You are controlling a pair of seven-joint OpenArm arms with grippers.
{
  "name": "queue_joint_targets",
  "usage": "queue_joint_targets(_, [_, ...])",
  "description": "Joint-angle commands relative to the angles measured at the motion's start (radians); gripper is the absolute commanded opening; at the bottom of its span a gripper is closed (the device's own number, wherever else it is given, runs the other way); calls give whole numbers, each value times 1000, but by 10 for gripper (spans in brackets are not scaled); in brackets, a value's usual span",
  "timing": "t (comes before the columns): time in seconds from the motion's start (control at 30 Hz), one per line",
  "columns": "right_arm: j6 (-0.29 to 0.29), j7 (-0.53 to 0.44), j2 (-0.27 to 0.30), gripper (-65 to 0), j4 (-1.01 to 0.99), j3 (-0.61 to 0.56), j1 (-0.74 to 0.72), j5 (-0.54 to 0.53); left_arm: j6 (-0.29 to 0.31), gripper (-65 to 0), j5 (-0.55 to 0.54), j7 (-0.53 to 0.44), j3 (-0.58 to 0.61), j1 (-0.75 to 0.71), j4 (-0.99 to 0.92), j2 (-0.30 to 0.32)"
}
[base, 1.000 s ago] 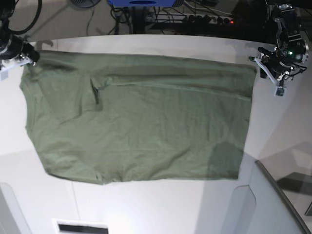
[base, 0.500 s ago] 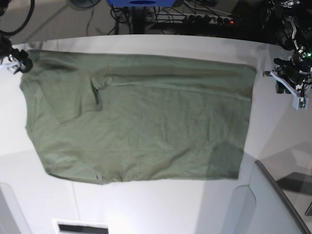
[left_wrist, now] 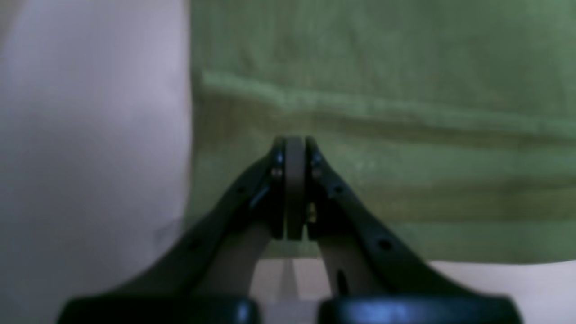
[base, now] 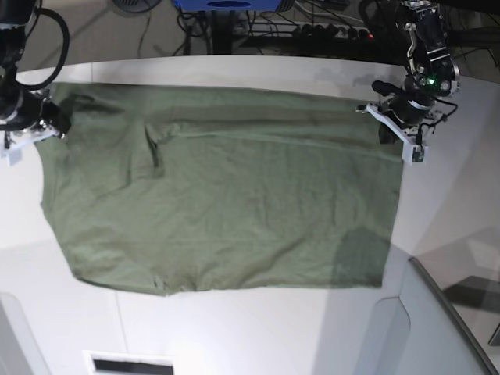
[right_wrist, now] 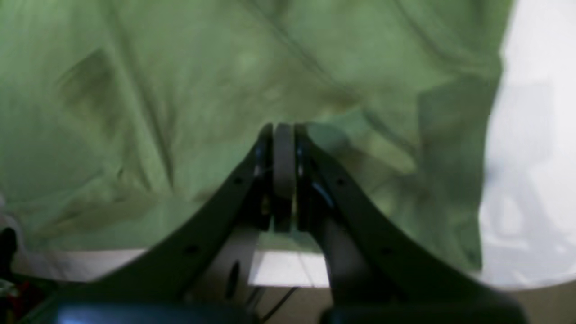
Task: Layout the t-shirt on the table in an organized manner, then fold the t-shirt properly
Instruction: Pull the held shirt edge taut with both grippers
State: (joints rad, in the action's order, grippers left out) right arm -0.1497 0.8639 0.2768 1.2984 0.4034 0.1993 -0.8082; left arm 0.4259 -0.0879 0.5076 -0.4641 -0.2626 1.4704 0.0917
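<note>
Both my jaws are closed — left gripper [base: 400, 129] and right gripper [base: 35, 125] — probably empty, above the t-shirt [base: 226, 187] corners; I should open, then pinch them evenly.

Behind the far edge lies a dim floor [base: 101, 35] strewn with black cables [base: 195, 27]. A power strip [base: 332, 31] shows a small red light. A blue object [base: 226, 5] sits at top centre. A grey angled panel [base: 437, 328] fills the near right corner.

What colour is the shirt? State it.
Plain olive green shirt; clearest in the base view.
</note>
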Motion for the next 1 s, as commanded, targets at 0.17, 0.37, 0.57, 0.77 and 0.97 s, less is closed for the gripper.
queue_joint_targets(0.17, [-4, -19, 9, -650, -18, 1, -2, 63, 4, -650, -11, -111, 0, 4, -145, 33])
queue_joint_targets(0.37, [-6, -18, -26, -650, -10, 1, 18, 145, 4, -650, -10, -166, -6, -22, -230, 39])
queue_joint_targets(0.57, [-6, -24, -29, -650, 8, 2, 62, 146, 4, -650, -10, -169, -11, -100, -167, 49])
queue_joint_targets(0.77, [-6, -24, -34, -650, 109, 7, 142, 146, 4, -650, -13, -171, -11, -148, -156, 50])
queue_joint_targets(0.97, [-6, -24, -34, -650, 125, 9, 177, 146, 4, -650, -13, -171, -12, -192, -113, 53])
